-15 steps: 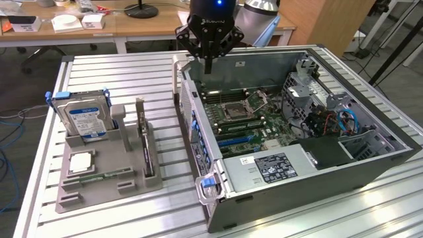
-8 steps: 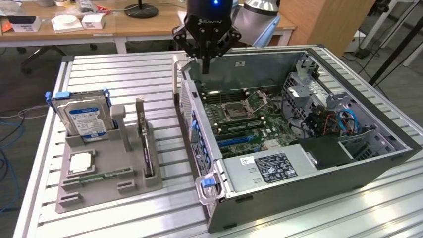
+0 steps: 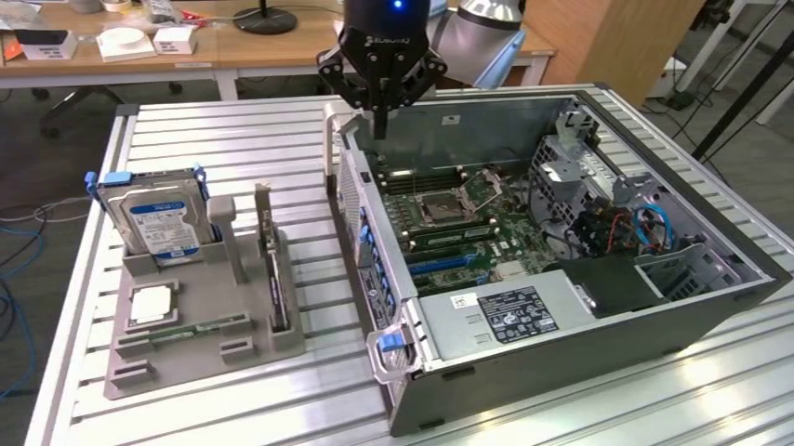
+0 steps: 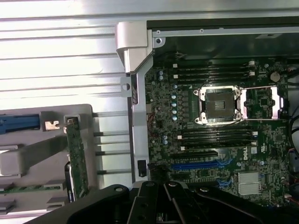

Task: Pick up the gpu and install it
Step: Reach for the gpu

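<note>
Slatted table (image 3: 223, 149), gpu (image 3: 275, 279) apparently upright in holder (image 3: 255, 348)

Single arm, as I see it from the remote console. My gripper (image 3: 379, 128) hangs vertical at the upper middle of the exterior view, tips pointing straight down. Its two fingers (image 3: 378, 107) are drawn together into one narrow black point, jaws closed pad to pad. Above them the black linkage bars (image 3: 351, 82) splay outward on both sides and meet the palm body (image 3: 378, 42), which carries white lettering. A blue light (image 3: 397, 5) glows on the wrist just above it. A grey arm segment (image 3: 486, 23) leads away toward the exterior view's right. In the wrist view, the same black bars fold inward to a central seam.
</note>
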